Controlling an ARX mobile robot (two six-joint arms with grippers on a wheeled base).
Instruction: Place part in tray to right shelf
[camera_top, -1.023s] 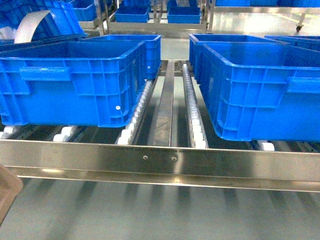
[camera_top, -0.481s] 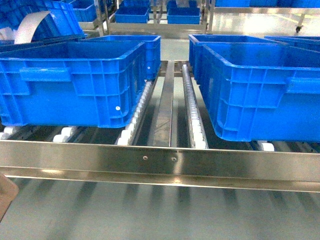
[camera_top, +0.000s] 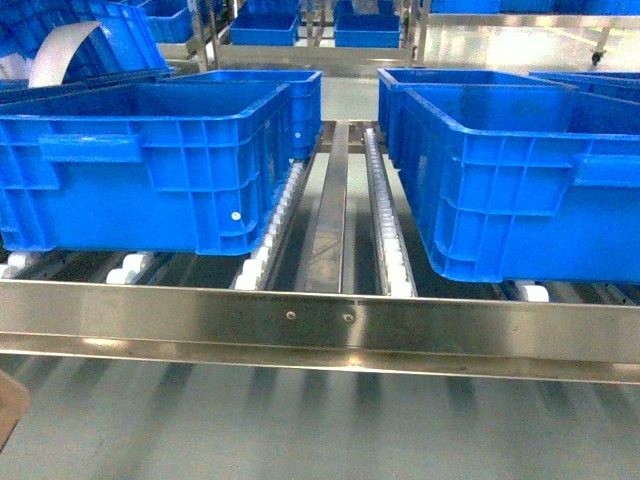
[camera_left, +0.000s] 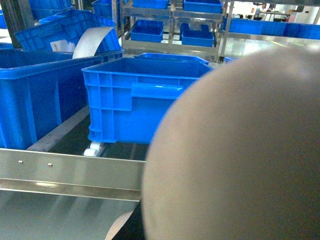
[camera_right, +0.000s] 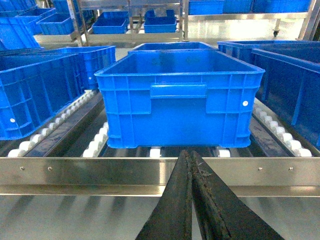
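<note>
Stretched wide just ahead of the R claw (camera_right: 189, 156): right shelf (camera_top: 320, 325), stainless, w/ flat front rail crossing the whole head view. Sat just beyond and a little above the claw tips in the R wrist view.

Rested on the shelf behind the rail: big blue crates. Stood dead ahead of the R claw, past the rail: center crate (camera_right: 180, 100), open-topped, handle ledge facing the claw. Flanked it to the claw's left and right: neighbor crates (camera_right: 40, 95), partly cut off at the frame edges. Showed in the head view as left crate (camera_top: 150, 165) and right crate (camera_top: 520, 180), w/ a bare gap between.

Filled most of the L wrist view, v. close to the lens and blurred: an object (camera_left: 235, 150), pale beige, rounded. Poked into the head view only as a brownish corner (camera_top: 8, 405) at lower left, below the rail and well left of the R claw. Blocked any sight of the L claw; couldn't tell apart or together.

Ran away from the claw under and between the crates: white roller tracks (camera_top: 385, 230).

R claw: dark fingers pressed together, nothing between them, tips short of the rail and not touching it.

Part: couldn't be made out for certain in any view; position can't be told.
</note>
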